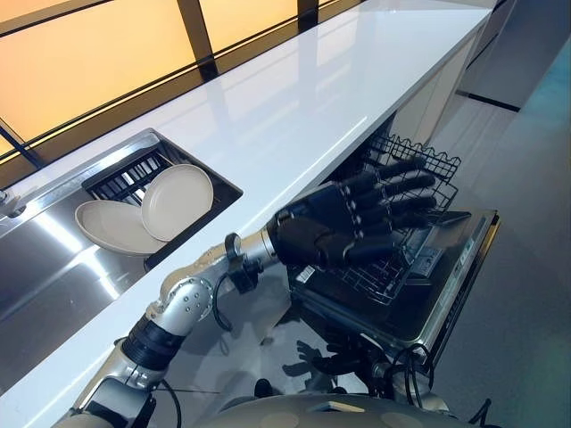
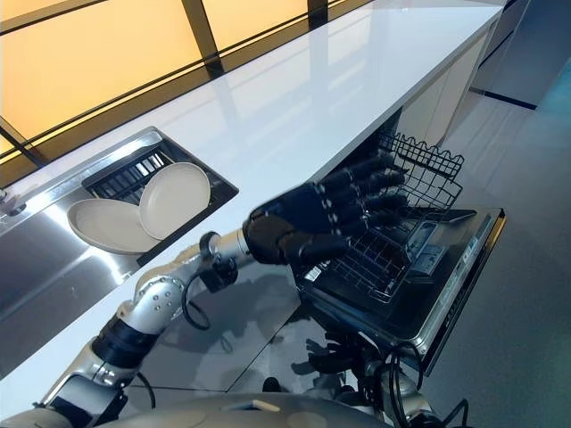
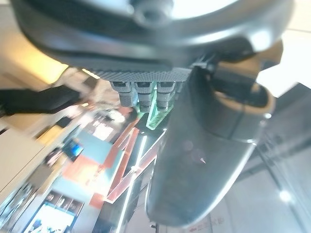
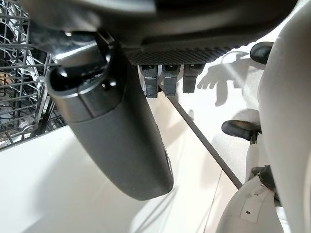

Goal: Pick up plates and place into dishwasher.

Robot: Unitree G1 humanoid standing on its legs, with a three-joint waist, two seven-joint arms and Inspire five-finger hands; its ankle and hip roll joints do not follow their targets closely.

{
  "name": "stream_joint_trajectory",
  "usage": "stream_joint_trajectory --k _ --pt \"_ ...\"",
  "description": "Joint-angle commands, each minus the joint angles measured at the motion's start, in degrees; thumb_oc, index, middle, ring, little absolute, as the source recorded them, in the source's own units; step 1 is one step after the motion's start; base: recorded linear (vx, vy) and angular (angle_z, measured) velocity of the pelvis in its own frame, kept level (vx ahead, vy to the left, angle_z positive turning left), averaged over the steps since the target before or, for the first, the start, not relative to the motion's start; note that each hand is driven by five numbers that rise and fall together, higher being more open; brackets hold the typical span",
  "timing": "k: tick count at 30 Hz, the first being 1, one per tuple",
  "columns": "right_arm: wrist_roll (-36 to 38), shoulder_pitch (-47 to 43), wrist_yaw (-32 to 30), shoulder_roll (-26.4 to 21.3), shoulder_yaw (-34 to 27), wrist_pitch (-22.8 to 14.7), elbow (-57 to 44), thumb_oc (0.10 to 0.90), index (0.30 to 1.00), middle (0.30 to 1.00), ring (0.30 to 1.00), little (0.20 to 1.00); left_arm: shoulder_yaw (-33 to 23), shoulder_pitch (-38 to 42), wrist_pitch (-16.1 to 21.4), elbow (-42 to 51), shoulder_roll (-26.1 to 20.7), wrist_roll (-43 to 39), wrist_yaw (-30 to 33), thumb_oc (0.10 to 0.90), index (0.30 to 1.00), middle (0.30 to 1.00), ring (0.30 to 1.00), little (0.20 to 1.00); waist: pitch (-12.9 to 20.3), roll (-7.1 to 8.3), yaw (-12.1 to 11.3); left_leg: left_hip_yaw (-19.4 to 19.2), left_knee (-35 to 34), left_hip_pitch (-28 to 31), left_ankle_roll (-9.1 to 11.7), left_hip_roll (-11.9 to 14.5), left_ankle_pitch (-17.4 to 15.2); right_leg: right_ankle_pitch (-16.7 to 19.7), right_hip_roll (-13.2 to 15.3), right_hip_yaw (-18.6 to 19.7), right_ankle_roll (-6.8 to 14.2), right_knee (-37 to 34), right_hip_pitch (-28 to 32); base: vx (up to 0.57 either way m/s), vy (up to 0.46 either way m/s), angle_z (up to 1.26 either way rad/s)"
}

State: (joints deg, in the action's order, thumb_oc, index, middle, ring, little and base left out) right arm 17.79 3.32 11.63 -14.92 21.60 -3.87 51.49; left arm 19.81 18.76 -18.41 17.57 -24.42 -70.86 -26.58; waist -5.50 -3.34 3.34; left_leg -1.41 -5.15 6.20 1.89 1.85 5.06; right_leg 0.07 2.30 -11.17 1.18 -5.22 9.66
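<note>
The left arm comes in from the lower left, bent at the elbow, its silver-grey forearm running up and to the right to a dark wrist. The left robot hand is held out in the air with its back turned up towards the head camera. Its fingers are straight and slightly spread, lying side by side and pointing to the right. It holds nothing. In the left wrist view the thumb stands out long and straight from the palm. In the right wrist view the right robot hand shows its thumb straight too, with the finger bases in a row beside it, uncurled.
</note>
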Motion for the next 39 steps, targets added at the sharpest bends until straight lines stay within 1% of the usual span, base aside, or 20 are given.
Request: stream_joint_trajectory --k 1,2,4,6,7,9,10,11,13,14,15,16,18,19,20,23,25,28,33,39 --pt "-1.03 -3.37 -0.34 2.14 2.64 -3.02 0.39 0.8 0.9 0.9 0.9 0.9 -7.88 10.56 13.88 2.37 -0.91 -4.58 5.96 0.8 0.9 0.9 0.9 0.9 1.82 1.95 -0.6 0.59 0.15 2.44 -2.06 -4.06 -6.38 1.28 0.91 2.45 3.34 0.61 -0.55 0.0 0.0 0.0" --pt "-0.83 -3.34 -0.58 2.18 2.79 -2.74 0.32 0.8 0.9 0.9 0.9 0.9 -8.8 11.6 14.63 2.18 -1.77 -5.17 7.55 0.8 0.9 0.9 0.9 0.9 1.93 1.92 -0.64 0.63 0.15 2.44 -2.03 -4.08 -6.35 1.24 0.91 2.32 3.32 0.59 -0.52 0.03 -0.018 0.03" --pt "-0.55 -3.26 -0.82 2.16 2.96 -2.35 0.67 0.8 0.9 0.9 0.9 0.9 -11.11 14.8 18.53 0.18 -4.23 -5.17 11.79 0.8 0.9 0.9 0.9 0.9 2.23 1.75 -0.66 0.65 0.15 2.38 -1.97 -4.1 -6.25 1.21 0.89 2.1 3.29 0.56 -0.49 0.03 -0.016 0.02" --pt "-0.16 -3.46 -0.99 1.93 2.99 -1.94 1.01 0.8 0.9 0.9 0.9 0.9 -12.45 17.74 21.16 -1.98 -6.87 -4.81 15.45 0.8 0.9 0.9 0.9 0.9 2.57 1.54 -0.68 0.57 0.15 2.19 -1.88 -4.13 -6.16 1.21 0.88 1.92 3.27 0.5 -0.62 0.03 -0.012 0.01" --pt "-0.17 -3.51 -1.13 1.86 2.92 -1.72 1.05 0.8 0.9 0.9 0.9 0.9 -13.35 19.31 23.3 -3.54 -8.5 -2.19 17.72 0.8 0.9 0.9 0.9 0.9 2.74 1.39 -0.71 0.55 0.15 2.15 -1.81 -4.12 -6.14 1.2 0.89 1.82 3.29 0.48 -0.65 0.0 0.0 0.0" --pt "0.28 -3.83 -1.6 1.78 2.95 -1.62 1.32 0.8 0.9 0.9 0.9 0.9 -14.41 21.9 25.46 -6.38 -11.35 1.21 21.29 0.8 0.9 0.9 0.9 0.9 2.91 1.18 -0.78 0.44 0.15 1.68 -1.77 -4.2 -5.52 1.7 0.95 1.55 3.23 0.4 -1.03 0.0 0.0 0.0" --pt "0.66 -3.85 -1.81 1.73 3.0 -1.59 1.54 0.8 0.9 0.9 0.9 0.9 -15.0 23.58 26.82 -8.57 -13.48 4.43 23.37 0.8 0.9 0.9 0.9 0.9 3.09 1.0 -0.84 0.34 0.15 1.62 -1.68 -4.19 -5.46 1.73 0.97 1.39 3.28 0.36 -1.06 0.04 -0.001 0.03" --pt "0.97 -3.9 -1.71 1.58 2.91 -1.7 2.09 0.8 0.9 0.9 0.9 0.9 -15.9 25.61 28.25 -11.5 -16.28 11.09 26.82 0.8 0.9 0.9 0.9 0.9 3.21 0.75 -0.85 0.18 0.15 1.49 -1.56 -4.19 -5.43 1.71 0.95 1.35 3.32 0.35 -1.2 0.04 0.009 0.02" --pt "1.05 -3.9 -1.63 1.23 2.96 -1.97 2.76 0.8 0.9 0.9 0.9 0.9 -16.3 28.55 27.89 -15.44 -20.07 15.84 30.57 0.8 0.9 0.9 0.9 0.9 3.37 0.44 -0.91 -0.01 0.15 1.3 -1.41 -4.22 -5.38 1.69 0.92 1.15 3.35 0.32 -1.34 0.05 0.026 0.01" --pt "0.7 -3.82 -1.54 0.95 2.95 -2.03 3.15 0.8 0.9 0.9 0.9 0.9 -16.19 30.27 27.14 -18.77 -22.68 24.17 33.39 0.8 0.9 0.9 0.9 0.9 3.47 0.17 -0.91 -0.1 0.15 1.6 -1.27 -4.17 -6.0 1.13 0.89 1.1 3.5 0.3 -1.07 0.04 0.037 0.01" --pt "0.55 -3.69 -1.52 0.44 2.96 -2.09 3.19 0.8 0.9 0.9 0.9 0.9 -16.27 31.79 25.96 -21.2 -25.52 28.96 35.17 0.8 0.9 0.9 0.9 0.9 3.52 -0.07 -0.93 -0.27 0.15 1.26 -1.29 -4.25 -5.44 1.65 0.91 0.92 3.45 0.24 -1.38 0.08 0.033 0.01" --pt "0.68 -3.64 -1.1 0.05 2.92 -2.19 3.6 0.8 0.9 0.9 0.9 0.9 -15.49 34.06 24.69 -24.63 -28.65 33.19 36.3 0.8 0.9 0.9 0.9 0.9 3.71 -0.26 -0.96 -0.24 0.15 1.43 -1.18 -4.26 -5.91 1.15 0.89 0.85 3.59 0.23 -1.16 0.05 0.026 -0.01" --pt "0.6 -3.4 -0.5 -0.44 2.92 -2.59 4.32 0.8 0.9 0.9 0.9 0.9 -13.79 37.29 22.92 -30.55 -33.18 36.22 36.18 0.8 0.9 0.9 0.9 0.9 3.79 -0.56 -0.93 -0.49 0.15 1.29 -1.04 -4.24 -5.86 1.12 0.91 0.66 3.76 0.22 -1.21 0.07 0.026 -0.01" --pt "0.55 -3.39 -0.41 -0.52 2.9 -2.65 4.53 0.8 0.9 0.9 0.9 0.9 -13.23 38.02 22.41 -31.9 -34.09 38.18 35.82 0.8 0.9 0.9 0.9 0.9 3.81 -0.63 -0.92 -0.58 0.15 1.23 -1.02 -4.23 -5.81 1.16 0.91 0.64 3.8 0.22 -1.26 0.05 0.035 0.0" --pt "0.48 -3.23 -0.35 -0.85 2.91 -2.5 4.65 0.8 0.9 0.9 0.9 0.9 -11.54 39.27 21.72 -34.42 -36.44 40.85 35.43 0.8 0.9 0.9 0.9 0.9 3.83 -0.89 -0.93 -0.74 0.15 1.08 -0.97 -4.23 -5.69 1.26 0.96 0.55 3.92 0.22 -1.37 0.04 0.037 0.01" --pt "0.06 -2.75 0.02 -1.42 2.82 -2.45 4.95 0.8 0.9 0.9 0.9 0.9 -5.71 43.48 22.37 -41.34 -41.23 44.58 33.29 0.8 0.9 0.9 0.9 0.9 3.71 -1.15 -0.77 -0.96 0.15 0.82 -1.05 -4.33 -5.57 1.46 1.0 0.47 4.12 0.22 -1.68 0.04 0.043 0.0" --pt "-0.52 -2.11 0.52 -2.22 2.52 -2.54 5.04 0.8 0.9 0.9 0.9 0.9 -1.5 46.06 20.73 -45.2 -44.45 46.18 30.5 0.8 0.9 0.9 0.9 0.9 3.45 -1.37 -0.68 -1.14 0.15 0.66 -1.11 -4.43 -5.5 1.66 1.03 0.46 4.34 0.22 -1.89 0.04 0.052 0.01" --pt "-0.99 -1.3 0.71 -2.8 2.39 -2.64 4.67 0.8 0.9 0.9 0.9 0.9 2.52 47.73 19.52 -49.76 -46.23 47.49 27.48 0.8 0.9 0.9 0.9 0.9 3.02 -1.46 -0.57 -1.16 0.15 0.48 -1.19 -4.58 -5.43 1.87 1.11 0.44 4.62 0.22 -2.11 0.02 0.042 0.05" --pt "-2.58 0.39 0.69 -3.84 2.09 -2.56 3.47 0.8 0.9 0.9 0.9 0.9 7.51 49.54 20.39 -57.21 -48.46 52.59 22.6 0.8 0.9 0.9 0.9 0.9 2.11 -1.38 0.21 -1.36 0.15 0.02 -1.33 -4.86 -5.3 2.49 1.36 0.87 5.3 0.22 -2.91 0.04 0.046 0.04" --pt "-4.11 1.73 0.55 -4.86 1.98 -3.17 2.14 0.8 0.9 0.9 0.9 0.9 9.43 50.82 18.73 -59.43 -48.02 52.37 20.37 0.8 0.9 0.9 0.9 0.9 0.52 -1.21 1.14 -2.17 0.15 -0.88 -1.51 -4.88 -5.27 3.03 1.8 1.48 5.74 0.22 -4.37 0.01 0.048 -0.01"
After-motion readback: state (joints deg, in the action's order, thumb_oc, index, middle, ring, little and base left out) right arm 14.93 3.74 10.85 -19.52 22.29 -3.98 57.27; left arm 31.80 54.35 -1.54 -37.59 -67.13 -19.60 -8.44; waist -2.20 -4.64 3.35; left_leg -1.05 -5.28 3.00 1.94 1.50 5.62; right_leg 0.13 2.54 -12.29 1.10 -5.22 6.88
